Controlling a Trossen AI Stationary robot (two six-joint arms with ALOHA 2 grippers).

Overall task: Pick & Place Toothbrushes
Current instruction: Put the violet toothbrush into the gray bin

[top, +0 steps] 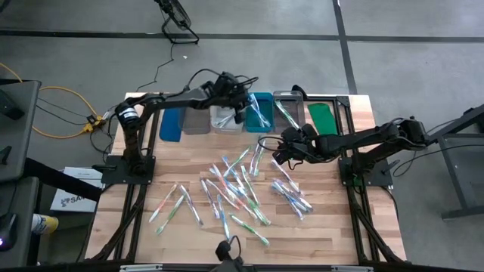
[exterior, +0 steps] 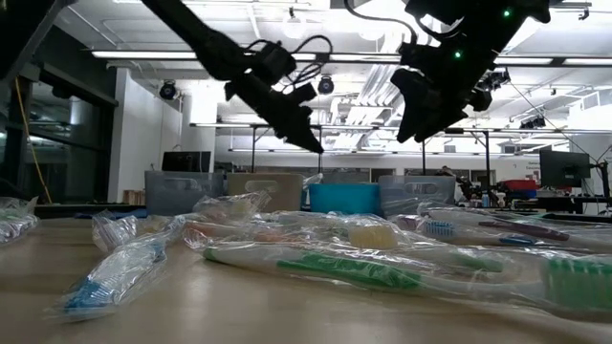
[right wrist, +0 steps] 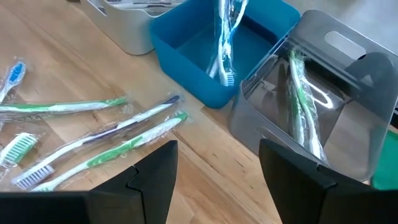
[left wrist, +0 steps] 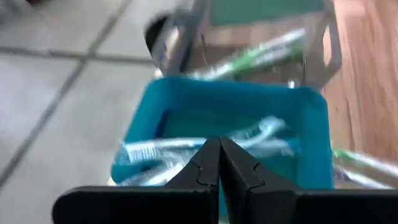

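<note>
My left claw [left wrist: 219, 163] hung clenched and empty above the teal bin [top: 259, 112], where blue toothbrushes [left wrist: 205, 146] lay. My right claw [top: 278, 149] stood released over the desk [top: 333, 219], near the wrapped toothbrushes [top: 236, 187] scattered there.

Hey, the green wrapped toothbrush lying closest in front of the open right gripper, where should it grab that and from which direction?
Probably mid-handle, from straight above. The green-accented toothbrush in clear wrap lies flat on the wooden table, with a blue-accented toothbrush close alongside. Its handle is long and thin, so the right gripper should straddle it crosswise, away from the bristle end, fingers staying clear of that neighbour.
</note>
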